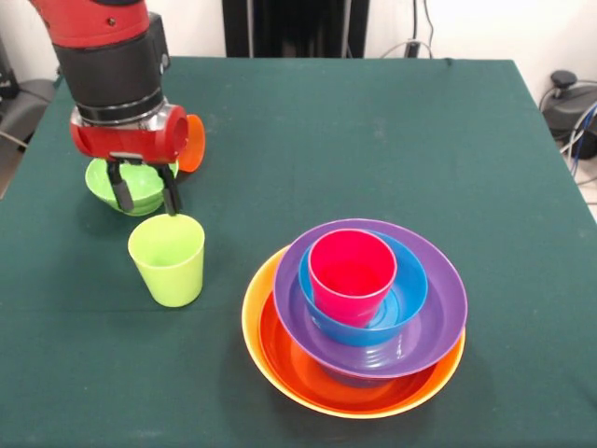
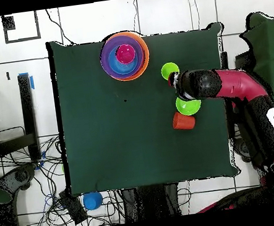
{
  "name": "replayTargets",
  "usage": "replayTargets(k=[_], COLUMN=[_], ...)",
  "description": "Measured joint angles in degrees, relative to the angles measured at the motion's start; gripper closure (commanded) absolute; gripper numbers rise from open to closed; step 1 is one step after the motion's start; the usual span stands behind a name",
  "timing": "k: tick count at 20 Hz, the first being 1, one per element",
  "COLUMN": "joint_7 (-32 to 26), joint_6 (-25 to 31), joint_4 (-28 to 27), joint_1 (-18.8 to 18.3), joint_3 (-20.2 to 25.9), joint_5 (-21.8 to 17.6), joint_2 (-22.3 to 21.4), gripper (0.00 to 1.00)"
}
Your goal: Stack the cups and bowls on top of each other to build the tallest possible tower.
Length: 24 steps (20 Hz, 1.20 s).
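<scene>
The tower (image 1: pixel 354 322) stands at the front right: a yellow-orange bowl (image 1: pixel 256 317) at the base, then a red-orange bowl (image 1: pixel 289 359), a purple bowl (image 1: pixel 438 313), a blue bowl (image 1: pixel 410 289) and a pinkish red cup (image 1: pixel 352 271) upright on top. A lime green cup (image 1: pixel 168 259) stands upright to its left. My gripper (image 1: pixel 146 196) hangs open and empty just behind that cup's far rim. Behind the fingers (image 1: pixel 121 191) sits a small green bowl (image 1: pixel 140 187). An orange cup (image 1: pixel 193 142) lies on its side, partly hidden by the wrist. The overhead view shows the tower (image 2: pixel 124 56), the lime cup (image 2: pixel 170 71), the green bowl (image 2: pixel 188 105) and the orange cup (image 2: pixel 183 120).
The arm (image 2: pixel 223 85) reaches in over the table's right edge in the overhead view. A blue round thing (image 2: pixel 92 200) lies off the dark green table (image 1: pixel 373 131), among cables on the floor.
</scene>
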Motion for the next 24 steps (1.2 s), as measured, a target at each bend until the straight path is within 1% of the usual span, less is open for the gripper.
replayTargets(k=[11,22,23,24], joint_7=[0.0,0.0,0.0,0.0], joint_6=[0.0,0.0,0.0,0.0], joint_4=[-3.7,-5.1,-5.5,-5.5], joint_1=[0.9,0.9,0.9,0.9], joint_3=[1.1,1.2,1.2,1.2], joint_5=[0.0,-0.1,-0.2,-0.3], joint_2=[4.8,5.2,5.2,5.2], gripper=[0.0,0.0,1.0,1.0])
